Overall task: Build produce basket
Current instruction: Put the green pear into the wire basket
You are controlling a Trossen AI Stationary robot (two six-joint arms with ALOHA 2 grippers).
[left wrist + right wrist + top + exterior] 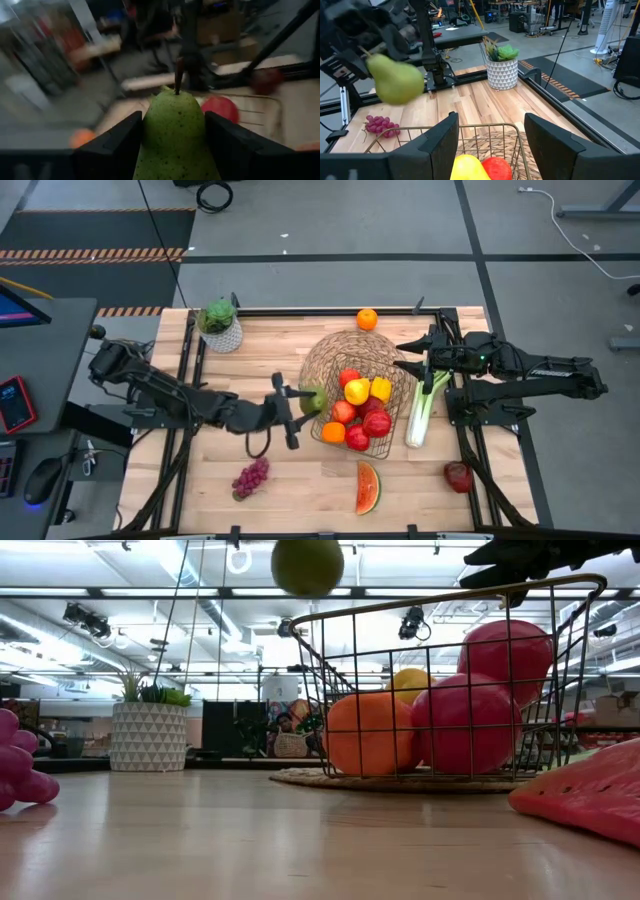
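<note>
The green pear (pixel 313 400) (pixel 175 125) (pixel 395 80) hangs in the air just left of the basket, with my left gripper (pixel 300 406) (pixel 175 150) shut on it. The dark wire basket (pixel 385 448) (pixel 450 600) sits on a round woven mat (pixel 330 352) and holds red apples, an orange and yellow pieces. My right gripper (pixel 412 368) (pixel 525 558) is above the basket's right rim. On the table lie an orange (pixel 367 319), a celery stalk (pixel 425 405), a red apple (pixel 458 476), a watermelon slice (pixel 368 487) and purple grapes (pixel 250 478). My left gripper pinches the pear's wide lower body (pixel 150 135) between its two fingers, coming level from the table's left. The pear is lifted clear, higher than the basket's rim, with its stem (pixel 177 75) free of the fingers. My right gripper hovers above the basket's top rim wire (pixel 520 586) on its right side, coming level from the table's right. The rim (pixel 470 127) runs across below the two fingers; they are part open and empty. The basket stands flat, its bottom on the mat.
A leafy plant in a white patterned pot (pixel 220 325) (pixel 148 735) stands at the far left of the table. Black rails frame the table's edges. Bare wood lies between the grapes and the watermelon near the front edge.
</note>
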